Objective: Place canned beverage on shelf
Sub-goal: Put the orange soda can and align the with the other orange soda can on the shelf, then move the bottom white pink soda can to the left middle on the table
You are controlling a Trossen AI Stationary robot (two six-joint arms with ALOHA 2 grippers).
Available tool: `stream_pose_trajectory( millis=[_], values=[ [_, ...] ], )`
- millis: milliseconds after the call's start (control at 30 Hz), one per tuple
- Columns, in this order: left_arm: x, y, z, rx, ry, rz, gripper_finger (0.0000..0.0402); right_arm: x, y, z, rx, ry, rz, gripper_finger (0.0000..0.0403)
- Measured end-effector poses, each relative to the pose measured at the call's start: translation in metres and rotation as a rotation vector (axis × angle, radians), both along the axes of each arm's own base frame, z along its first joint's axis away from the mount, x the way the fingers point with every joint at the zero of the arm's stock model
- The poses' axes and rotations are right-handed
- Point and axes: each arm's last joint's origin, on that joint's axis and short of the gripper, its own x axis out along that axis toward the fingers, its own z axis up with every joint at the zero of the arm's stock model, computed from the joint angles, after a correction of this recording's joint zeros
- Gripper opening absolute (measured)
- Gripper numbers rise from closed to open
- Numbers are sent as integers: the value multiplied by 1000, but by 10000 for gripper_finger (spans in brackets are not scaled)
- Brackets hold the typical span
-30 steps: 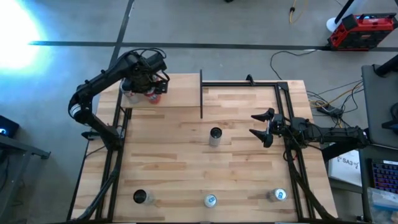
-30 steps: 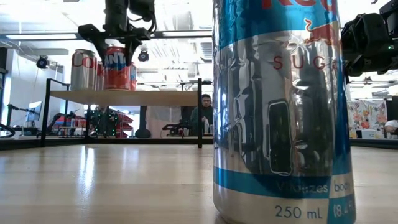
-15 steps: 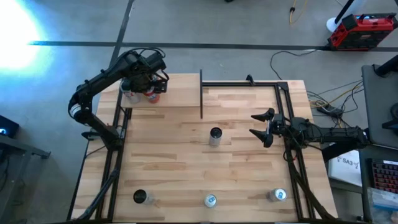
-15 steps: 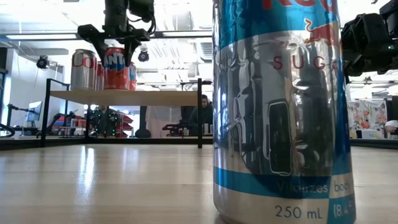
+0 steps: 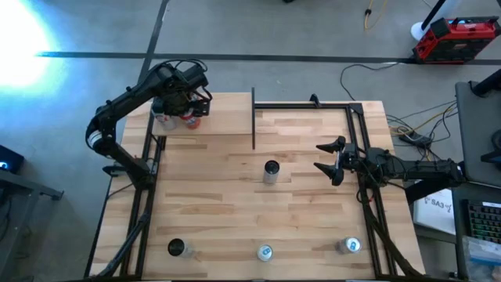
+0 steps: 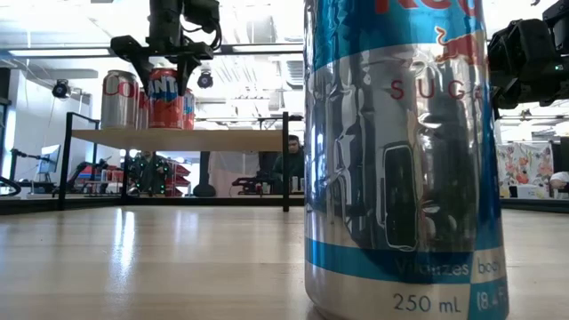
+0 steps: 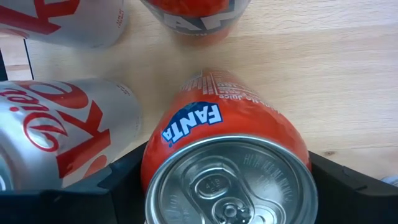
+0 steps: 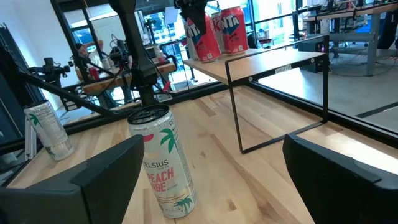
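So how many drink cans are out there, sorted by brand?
Fanta cans: 2
Diet Coke cans: 2
Celsius can: 1
Red Bull can: 1
Cans with unreadable labels: 2
Total: 8

Robotics lab: concrete floor (image 5: 313, 31), trailing cables (image 5: 376, 70), red toolbox (image 5: 456, 37).

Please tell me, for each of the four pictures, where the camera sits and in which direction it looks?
High view: above, facing straight down on the table; both arms show.
Low view: at tabletop height, facing the shelf; left gripper above.
Left wrist view: looks down on the Fanta can between its own fingers.
Right wrist view: looks across the table at the Celsius can; own fingers show.
Shared: low and right wrist views both show the shelf.
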Motion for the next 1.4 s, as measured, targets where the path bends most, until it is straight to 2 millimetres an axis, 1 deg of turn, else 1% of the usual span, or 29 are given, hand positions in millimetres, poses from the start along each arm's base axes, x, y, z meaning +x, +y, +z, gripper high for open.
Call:
stream_pose_trajectory(
  millis=[400, 467, 633, 733, 933, 1067, 1200, 1400],
  values=[
    [0, 0, 0, -9, -8, -2, 293, 0, 0, 0, 0, 0, 0, 368],
    [0, 0, 0, -11, -9, -2, 309, 0, 0, 0, 0, 0, 0, 368],
    [0, -1, 0, -17, -14, 0, 375, 0, 0, 0, 0, 0, 0, 368],
    [0, -1, 0, -19, -16, 2, 394, 0, 0, 0, 0, 0, 0, 368],
    [1, -1, 0, -35, -29, 0, 393, 0, 0, 0, 0, 0, 0, 368],
    [1, -5, 2, -67, -67, 11, 395, 0, 0, 0, 0, 0, 0, 368],
    [1, -15, 7, -63, -96, 11, 395, 0, 0, 0, 0, 0, 0, 368],
    [-4, -37, 12, -58, -125, 19, 396, 0, 0, 0, 0, 0, 0, 368]
  ],
)
